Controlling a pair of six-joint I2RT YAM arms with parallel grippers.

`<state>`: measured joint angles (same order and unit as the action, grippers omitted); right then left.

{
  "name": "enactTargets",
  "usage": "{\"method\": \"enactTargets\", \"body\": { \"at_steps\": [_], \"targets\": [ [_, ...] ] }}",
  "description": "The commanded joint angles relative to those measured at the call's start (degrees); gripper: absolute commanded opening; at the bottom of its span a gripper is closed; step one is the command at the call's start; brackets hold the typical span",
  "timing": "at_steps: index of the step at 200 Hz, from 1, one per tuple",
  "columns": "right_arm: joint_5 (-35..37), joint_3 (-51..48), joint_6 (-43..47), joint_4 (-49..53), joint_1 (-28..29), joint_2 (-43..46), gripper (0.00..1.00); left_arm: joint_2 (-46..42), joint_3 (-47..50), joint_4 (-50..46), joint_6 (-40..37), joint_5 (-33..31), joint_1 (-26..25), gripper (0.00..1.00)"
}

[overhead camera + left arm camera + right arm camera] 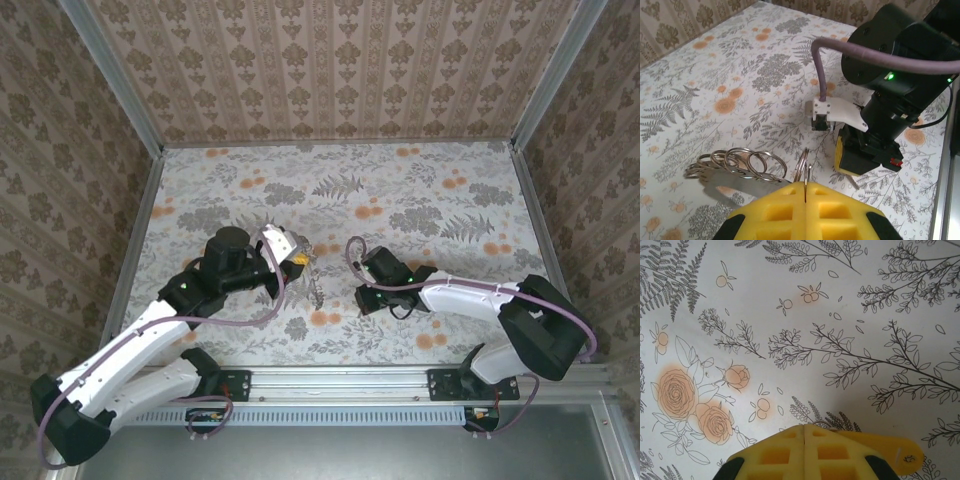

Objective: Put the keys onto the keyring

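- The keyring (803,169), seen here as a thin silvery split ring, is pinched upright between the closed yellow pads of the left hand (805,188).
- Just beside it, a row of further silvery rings (735,161) is seen overlapping, with the keys (745,184) below them as a flat pale metal blade. Only one blade can be made out.
- The whole cluster is held well above the flowered counter (400,190), near its middle and between the two arms.
- The right hand (804,429) is closed, pad against pad, low over the counter and near the cluster; nothing is seen gripped in it.
- A yellow tab (890,447) juts out beside the right pads; whether it is part of the hand cannot be told.
- Progress is judged as partway: the ring has been secured, but whether the blade is already threaded onto the pinched ring, or only lies against the neighbouring rings, cannot be told.
- What is left, by this judgement, is the opening of the ring's coil and the sliding on of a key, for which the right hand would be needed.
- No brand, label or legible writing is seen; a tiny dark mark on the yellow tab is too small to be read.
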<state>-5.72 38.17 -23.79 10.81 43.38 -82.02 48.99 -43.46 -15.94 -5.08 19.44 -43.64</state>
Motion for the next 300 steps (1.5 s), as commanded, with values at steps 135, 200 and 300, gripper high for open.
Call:
{"method": "enactTargets", "body": {
  "at_steps": [135,200,300],
  "targets": [
    [12.44,11.00,6.32,15.82,4.18,-5.55,0.45,-3.84,1.10,-0.62,2.90,-2.08,1.20,0.00],
    [10.89,11.98,7.09,14.24,4.48,-9.28,0.34,-3.55,1.02,-0.69,2.95,-2.12,1.36,0.00],
    [11.47,13.34,8.06,14.28,4.51,-11.45,0.24,-3.58,1.02,-0.31,2.91,-1.34,1.80,0.00]
  ]
}}
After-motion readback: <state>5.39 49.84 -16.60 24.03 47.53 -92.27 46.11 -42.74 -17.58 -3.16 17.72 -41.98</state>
